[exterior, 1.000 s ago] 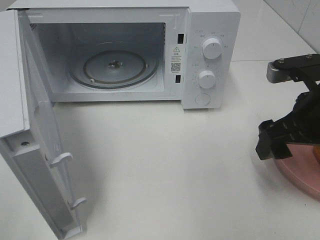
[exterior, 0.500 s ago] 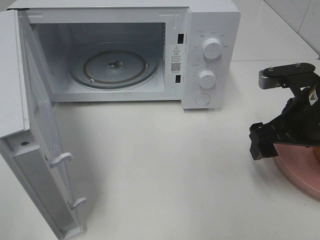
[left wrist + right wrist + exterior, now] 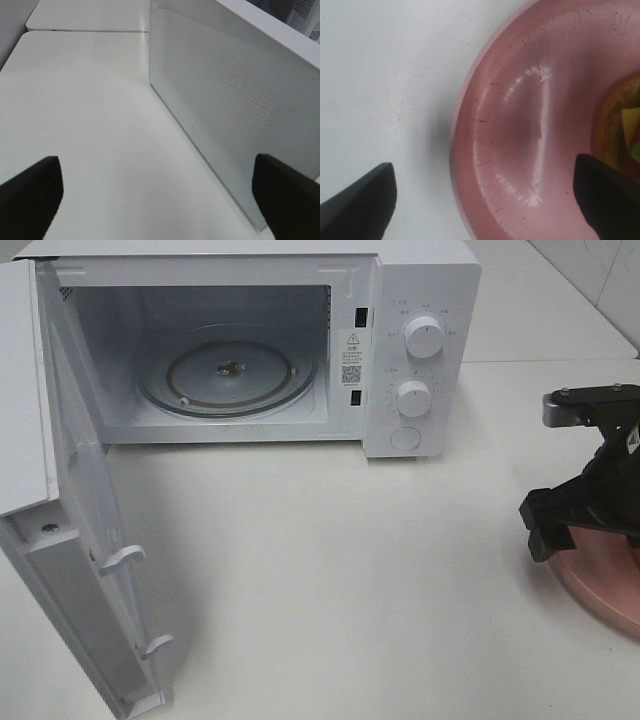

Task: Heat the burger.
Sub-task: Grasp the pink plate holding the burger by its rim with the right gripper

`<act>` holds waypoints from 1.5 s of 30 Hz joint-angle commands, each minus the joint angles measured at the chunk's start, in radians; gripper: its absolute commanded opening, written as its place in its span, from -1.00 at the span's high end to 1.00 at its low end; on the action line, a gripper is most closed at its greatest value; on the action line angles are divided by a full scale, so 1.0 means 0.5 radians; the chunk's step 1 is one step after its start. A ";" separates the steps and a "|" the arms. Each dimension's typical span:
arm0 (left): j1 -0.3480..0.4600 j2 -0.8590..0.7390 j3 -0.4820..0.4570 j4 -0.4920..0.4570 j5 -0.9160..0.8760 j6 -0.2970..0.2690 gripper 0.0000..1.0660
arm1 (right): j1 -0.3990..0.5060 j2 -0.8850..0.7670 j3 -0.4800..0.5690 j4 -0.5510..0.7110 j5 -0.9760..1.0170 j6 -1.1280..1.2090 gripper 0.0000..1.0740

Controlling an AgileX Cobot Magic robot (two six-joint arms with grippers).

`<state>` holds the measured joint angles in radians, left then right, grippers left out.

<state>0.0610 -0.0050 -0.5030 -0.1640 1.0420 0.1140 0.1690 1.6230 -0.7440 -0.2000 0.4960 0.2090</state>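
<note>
Only an edge of the burger [image 3: 622, 131] shows in the right wrist view: orange-brown bun, yellow cheese and a bit of green. It sits on a round pink plate [image 3: 520, 140]. My right gripper [image 3: 485, 200] hangs open over the plate's rim, with one fingertip [image 3: 362, 200] above the white table and the other [image 3: 607, 197] above the plate beside the burger. In the high view this gripper [image 3: 552, 530] is at the right edge over the plate [image 3: 600, 592], and the burger is hidden there. My left gripper [image 3: 160, 200] is open and holds nothing, high over the table.
A white microwave [image 3: 420, 340] stands at the back with its cavity open and its glass turntable [image 3: 228, 370] bare. Its door [image 3: 70, 540] swings out to the front left, and the left wrist view shows its meshed face [image 3: 225, 100]. White table [image 3: 350, 570] lies between the microwave and the plate.
My right gripper drifted left, then came back right and lower over the pink plate. Both grippers stay open. The microwave and its door have not moved.
</note>
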 commanded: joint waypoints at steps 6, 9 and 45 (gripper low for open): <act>0.002 -0.016 -0.002 -0.012 -0.006 -0.008 -0.83 | -0.016 0.180 -0.014 -0.018 -0.148 0.010 -0.58; 0.002 -0.016 -0.002 -0.012 -0.006 -0.008 -0.83 | -0.016 0.196 -0.014 -0.018 -0.164 0.010 -0.57; 0.002 -0.016 -0.002 -0.012 -0.006 -0.008 -0.83 | -0.016 0.436 -0.048 -0.094 -0.242 0.056 0.75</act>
<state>0.0610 -0.0050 -0.5030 -0.1640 1.0420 0.1140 0.1690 1.8240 -0.7760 -0.2430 0.3570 0.2320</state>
